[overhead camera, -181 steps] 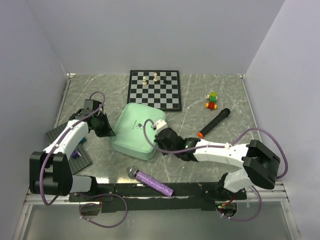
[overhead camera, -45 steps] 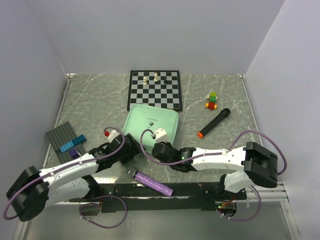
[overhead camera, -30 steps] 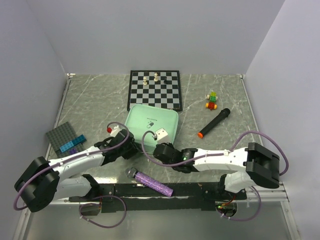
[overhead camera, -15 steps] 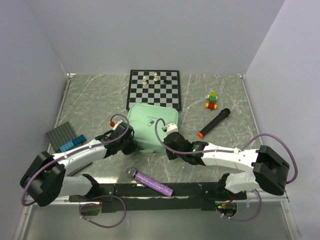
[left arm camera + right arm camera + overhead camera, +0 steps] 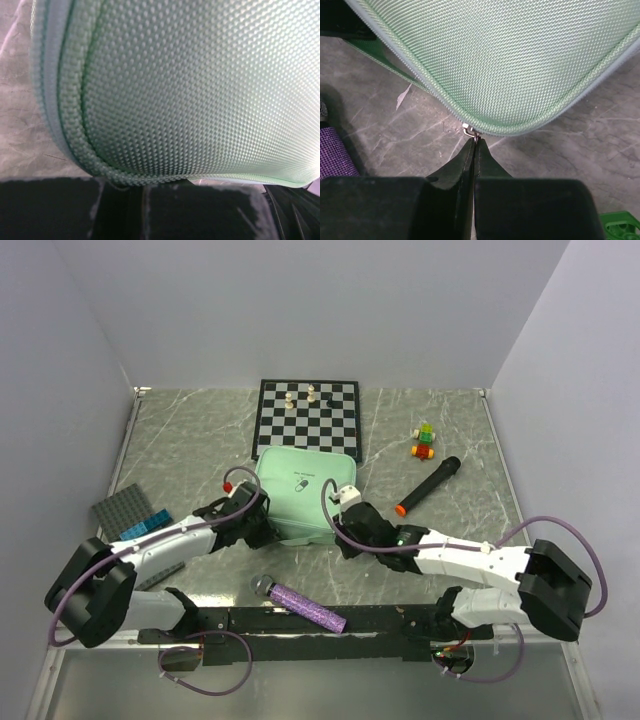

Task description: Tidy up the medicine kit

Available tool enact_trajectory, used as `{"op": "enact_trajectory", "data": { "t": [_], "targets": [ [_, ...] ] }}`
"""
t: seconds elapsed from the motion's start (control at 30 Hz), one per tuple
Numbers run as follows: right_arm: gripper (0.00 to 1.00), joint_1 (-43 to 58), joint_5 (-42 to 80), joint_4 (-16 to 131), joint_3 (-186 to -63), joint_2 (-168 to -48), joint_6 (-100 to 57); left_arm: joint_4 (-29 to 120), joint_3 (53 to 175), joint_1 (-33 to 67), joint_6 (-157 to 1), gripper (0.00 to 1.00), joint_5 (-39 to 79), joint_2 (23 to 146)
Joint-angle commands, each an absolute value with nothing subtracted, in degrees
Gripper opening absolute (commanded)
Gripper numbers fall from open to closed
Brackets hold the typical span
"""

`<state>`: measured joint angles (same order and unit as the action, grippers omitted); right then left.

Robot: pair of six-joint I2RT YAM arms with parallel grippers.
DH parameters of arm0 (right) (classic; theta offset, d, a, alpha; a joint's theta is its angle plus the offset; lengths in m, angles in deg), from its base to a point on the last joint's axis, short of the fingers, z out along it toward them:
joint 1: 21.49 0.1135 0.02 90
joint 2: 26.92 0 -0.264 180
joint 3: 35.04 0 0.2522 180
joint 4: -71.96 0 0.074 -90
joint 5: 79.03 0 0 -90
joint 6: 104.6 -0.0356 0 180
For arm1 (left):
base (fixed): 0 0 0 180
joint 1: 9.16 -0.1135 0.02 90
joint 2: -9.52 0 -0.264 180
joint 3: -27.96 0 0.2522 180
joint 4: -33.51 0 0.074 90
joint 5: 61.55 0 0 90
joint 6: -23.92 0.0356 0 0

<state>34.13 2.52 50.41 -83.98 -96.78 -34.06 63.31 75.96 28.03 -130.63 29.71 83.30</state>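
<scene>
Kit (image 5: 303,492) lies lid up at the centre of the top view, just below the chessboard (image 5: 308,418). Right gripper (image 5: 475,143) is at the kit's lower right corner, fingers pinched together on the zip pull (image 5: 468,132). Left gripper (image 5: 262,531) is against the kit's lower left edge; its grip cannot be determined.

Medicine kit (image 5: 298,502) just before chessboard (image 5: 308,420); studded plate (image 5: 118,510) left.
</scene>
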Motion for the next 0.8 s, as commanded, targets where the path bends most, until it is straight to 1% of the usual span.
{"op": "enact_trajectory", "data": {
  "t": [0.0, 0.13, 0.3, 0.4, 0.57, 0.7, 0.77],
  "targets": [
    [0.0, 37.7, -8.3, 52.6, -81.7, -92.0, -32.9, 65.0, 76.8, 24.9, -127.2, 0.01, 37.9, 91.2],
    [0.0, 40.1, -10.6, 50.0, -81.1, -90.0, -36.3, 64.7, 78.5, 24.9, -127.3, 0.01, 37.7, 93.3],
    [0.0, 39.5, -18.4, 44.1, -81.5, -91.3, -41.6, 65.4, 78.4, 24.5, -125.1, 0.01, 38.6, 93.2],
    [0.0, 36.8, -20.2, 42.2, -81.1, -91.0, -44.3, 65.5, 77.1, 23.8, -124.0, 0.01, 39.0, 91.8],
    [0.0, 31.1, -18.0, 44.0, -79.6, -90.3, -45.9, 65.4, 75.3, 21.9, -122.7, 0.01, 38.6, 89.4],
    [0.0, 26.3, -18.1, 45.1, -82.3, -92.2, -44.7, 65.8, 75.6, 21.7, -120.4, 0.01, 38.6, 88.7],
    [0.0, 22.5, -18.7, 46.3, -84.7, -95.1, -43.0, 66.4, 76.0, 21.7, -119.4, 0.01, 39.0, 88.4]
  ]
}}
